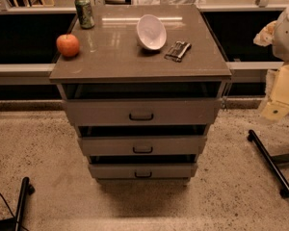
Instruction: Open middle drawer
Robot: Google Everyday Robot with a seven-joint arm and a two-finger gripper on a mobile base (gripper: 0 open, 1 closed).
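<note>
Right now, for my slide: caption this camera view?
Grey three-drawer cabinet; gripper at right edge, clear of the shallow grey middle drawer.

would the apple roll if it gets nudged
Probably apt to roll: the apple is round and sits close to the left edge of the cabinet top. The glossy, reflective surface likely gives it little grip. The gripper is off to the right beside the cabinet, apart from the apple.

Middle drawer (142, 146) central — tool (277, 105) well apart, right.
</note>
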